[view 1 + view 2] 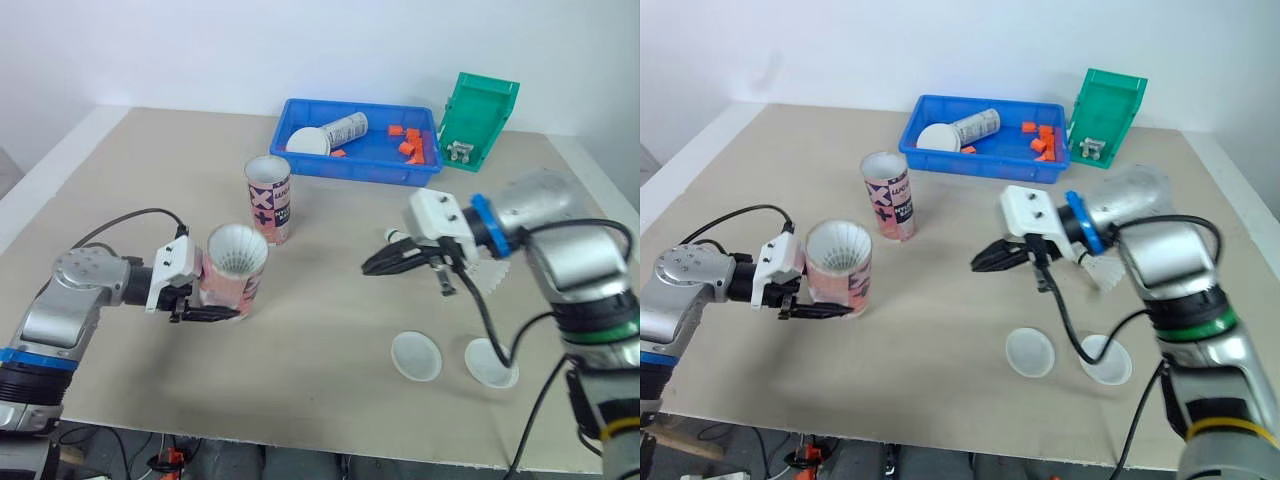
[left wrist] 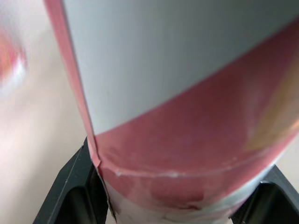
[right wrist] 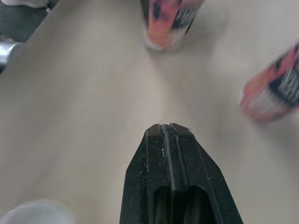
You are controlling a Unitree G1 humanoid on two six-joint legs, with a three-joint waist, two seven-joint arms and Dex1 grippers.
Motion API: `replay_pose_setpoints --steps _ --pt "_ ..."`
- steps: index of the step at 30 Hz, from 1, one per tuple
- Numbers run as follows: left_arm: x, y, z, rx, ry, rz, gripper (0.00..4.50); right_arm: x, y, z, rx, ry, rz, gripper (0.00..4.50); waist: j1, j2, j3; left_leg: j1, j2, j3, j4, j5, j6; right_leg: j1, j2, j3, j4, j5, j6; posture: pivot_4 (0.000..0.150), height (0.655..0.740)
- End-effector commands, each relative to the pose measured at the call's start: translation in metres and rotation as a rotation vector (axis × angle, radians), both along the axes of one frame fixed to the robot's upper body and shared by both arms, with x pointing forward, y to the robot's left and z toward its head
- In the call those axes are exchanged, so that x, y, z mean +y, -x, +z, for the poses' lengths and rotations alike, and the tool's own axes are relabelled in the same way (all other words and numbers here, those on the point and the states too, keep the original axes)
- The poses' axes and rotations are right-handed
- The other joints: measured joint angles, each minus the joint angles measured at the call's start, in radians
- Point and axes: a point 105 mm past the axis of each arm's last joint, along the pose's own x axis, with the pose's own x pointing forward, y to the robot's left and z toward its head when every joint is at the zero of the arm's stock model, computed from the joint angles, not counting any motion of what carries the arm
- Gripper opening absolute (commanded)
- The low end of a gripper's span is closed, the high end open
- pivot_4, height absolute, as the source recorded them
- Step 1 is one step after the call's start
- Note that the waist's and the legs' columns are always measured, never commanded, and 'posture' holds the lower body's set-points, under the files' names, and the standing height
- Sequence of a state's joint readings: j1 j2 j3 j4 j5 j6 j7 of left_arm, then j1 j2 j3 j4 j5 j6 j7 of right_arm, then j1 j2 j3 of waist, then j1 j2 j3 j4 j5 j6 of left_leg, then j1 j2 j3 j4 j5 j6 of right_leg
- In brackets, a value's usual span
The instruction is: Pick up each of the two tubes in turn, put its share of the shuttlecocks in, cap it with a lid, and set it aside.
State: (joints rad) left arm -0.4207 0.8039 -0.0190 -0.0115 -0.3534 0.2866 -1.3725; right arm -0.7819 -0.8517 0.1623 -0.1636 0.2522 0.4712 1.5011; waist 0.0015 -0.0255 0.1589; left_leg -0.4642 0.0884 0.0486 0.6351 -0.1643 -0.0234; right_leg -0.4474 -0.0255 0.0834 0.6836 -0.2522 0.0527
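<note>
My left gripper point(image 1: 214, 302) is shut on the lower end of a pink and white tube point(image 1: 232, 275), held tilted just above the table with its mouth facing up and towards me. White feathers point(image 1: 237, 250) show inside the mouth. In the left wrist view the tube point(image 2: 187, 93) sits between both black fingers point(image 2: 70, 196). A second tube point(image 1: 269, 198) stands upright behind it. My right gripper point(image 1: 378, 264) is shut and empty at mid-table, pointing at the held tube. A white shuttlecock point(image 1: 491, 274) lies by the right wrist. Two white lids point(image 1: 416, 356) point(image 1: 491, 363) lie near the front.
A blue tray point(image 1: 300, 160) at the back holds a lying tube point(image 1: 345, 129), a white lid point(image 1: 308, 141) and orange pieces point(image 1: 408, 142). A green bin point(image 1: 477, 118) stands to its right. The table's front edge runs close below the lids.
</note>
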Motion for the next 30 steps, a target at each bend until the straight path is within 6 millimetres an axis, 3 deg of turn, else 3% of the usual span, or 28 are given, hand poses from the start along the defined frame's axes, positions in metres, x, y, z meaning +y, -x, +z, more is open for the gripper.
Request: replay_pose_setpoints --steps 1,2,5,7,12,16,24,30 --pt "-0.013 0.002 0.025 -0.069 0.091 -0.032 2.73 -0.012 0.008 0.014 -0.036 -0.036 -0.076 1.07 -0.004 0.001 0.0 0.001 0.001 -0.001 -0.001 0.0 0.0 0.0 0.002 0.0 0.0 -0.001 0.0 0.15 0.7037" --pt "-0.019 0.001 0.027 -0.068 0.121 -0.042 2.73 -0.018 0.009 0.012 -0.032 -0.028 -0.101 1.55 -0.005 0.001 0.0 0.001 0.002 -0.001 -0.001 0.0 0.0 0.0 0.003 0.0 0.0 -0.002 0.001 0.15 0.7037" --pt "-0.036 -0.002 0.027 -0.054 0.208 -0.067 2.73 -0.031 0.009 0.006 -0.019 -0.007 -0.175 2.21 -0.001 0.001 0.001 0.002 0.003 -0.002 -0.001 0.0 0.0 0.002 0.004 0.0 0.0 -0.003 0.002 0.15 0.7037" --pt "-0.051 -0.006 0.014 -0.048 0.261 -0.069 2.73 -0.042 0.01 0.002 0.013 0.003 -0.221 2.63 0.002 0.001 0.001 0.003 0.002 -0.002 0.001 -0.001 -0.001 0.005 0.003 0.0 -0.001 -0.004 0.004 0.15 0.7037" --pt "-0.094 -0.007 -0.028 0.029 0.383 -0.039 2.73 -0.083 0.013 -0.013 0.048 0.128 -0.344 2.63 0.003 0.0 0.002 0.003 -0.002 -0.001 0.006 -0.001 -0.001 0.008 0.0 0.003 -0.003 -0.004 0.006 0.15 0.7037" --pt "-0.11 0.006 -0.061 0.096 0.337 -0.072 2.73 -0.113 0.02 -0.022 0.074 0.263 -0.395 2.63 0.005 -0.001 0.002 0.003 -0.003 -0.001 0.008 -0.001 -0.001 0.008 0.0 0.004 -0.003 -0.003 0.007 0.15 0.7037" --pt "-0.106 0.017 -0.097 0.14 0.208 -0.07 2.73 -0.14 0.035 -0.052 0.201 0.38 -0.433 2.63 0.004 0.003 -0.001 0.012 -0.003 0.0 0.008 -0.001 -0.001 0.014 0.0 0.005 -0.002 -0.002 0.007 0.15 0.7037" --pt "-0.099 0.023 -0.09 0.143 0.261 -0.008 2.73 -0.141 0.038 -0.068 0.247 0.389 -0.454 2.63 -0.002 0.004 -0.001 0.023 -0.003 0.002 0.005 -0.001 -0.002 0.023 0.0 0.009 -0.002 -0.003 0.006 0.15 0.7037"
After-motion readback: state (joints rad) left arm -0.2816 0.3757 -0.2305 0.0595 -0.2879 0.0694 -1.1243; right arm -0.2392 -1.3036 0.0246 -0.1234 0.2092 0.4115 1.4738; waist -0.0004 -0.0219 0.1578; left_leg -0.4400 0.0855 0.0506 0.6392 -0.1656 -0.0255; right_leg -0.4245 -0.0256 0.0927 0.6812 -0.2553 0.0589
